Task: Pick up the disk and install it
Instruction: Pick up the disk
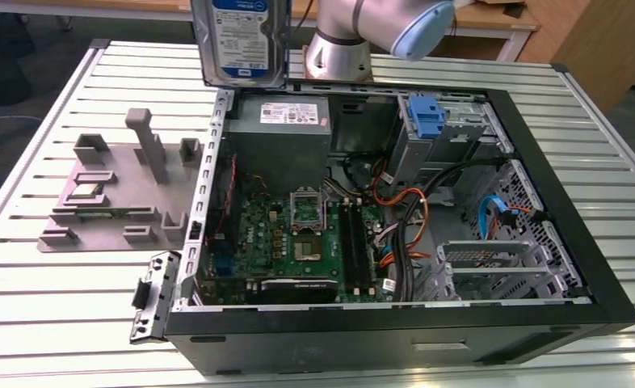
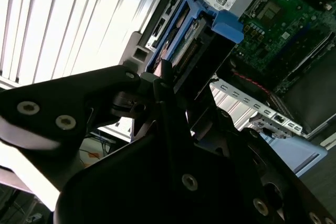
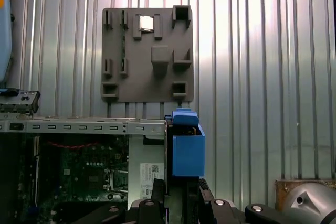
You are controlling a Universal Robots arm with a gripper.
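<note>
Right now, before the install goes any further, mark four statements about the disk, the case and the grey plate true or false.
1. The gripper holds the disk in the air. True.
2. The disk sits in a drive bay. False: it is in the gripper, above the edge of the case.
3. The case lies open, its motherboard showing. True.
4. The grey fixture plate lies at the exterior view's right of the case. False: it lies at the exterior view's left.

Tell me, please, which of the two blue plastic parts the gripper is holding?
The carrier frame on the disk, raised in the air; the blue bracket sits fixed in the drive cage.
</note>
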